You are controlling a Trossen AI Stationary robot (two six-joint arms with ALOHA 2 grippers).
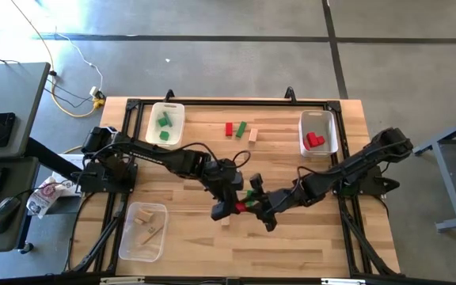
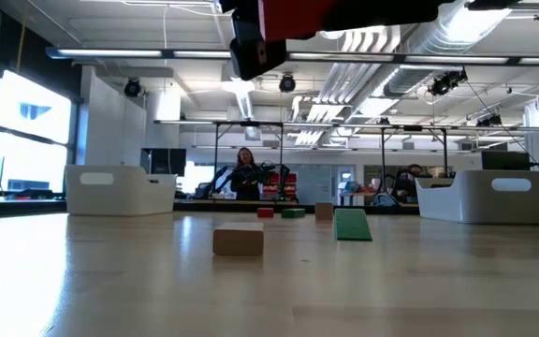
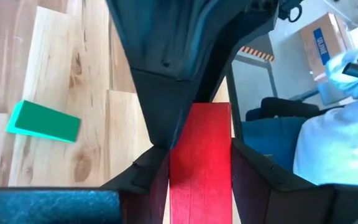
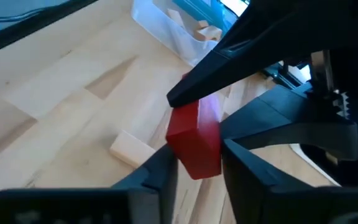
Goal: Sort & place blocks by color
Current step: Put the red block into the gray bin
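Red block (image 3: 199, 158) sits high above the tabletop (image 1: 291, 237) near its front middle, clamped between the left gripper (image 1: 229, 207) fingers and also pinched by the right gripper (image 1: 261, 207), whose fingers (image 4: 160, 168) close on its other end, as far as the wrist view shows. Below them lie a plain wooden block (image 2: 238, 240) and a green block (image 2: 352, 226). Near the back edge, between the green-filled bin (image 1: 165, 124) and the red-filled bin (image 1: 318, 132), rest three more blocks (image 1: 241, 131).
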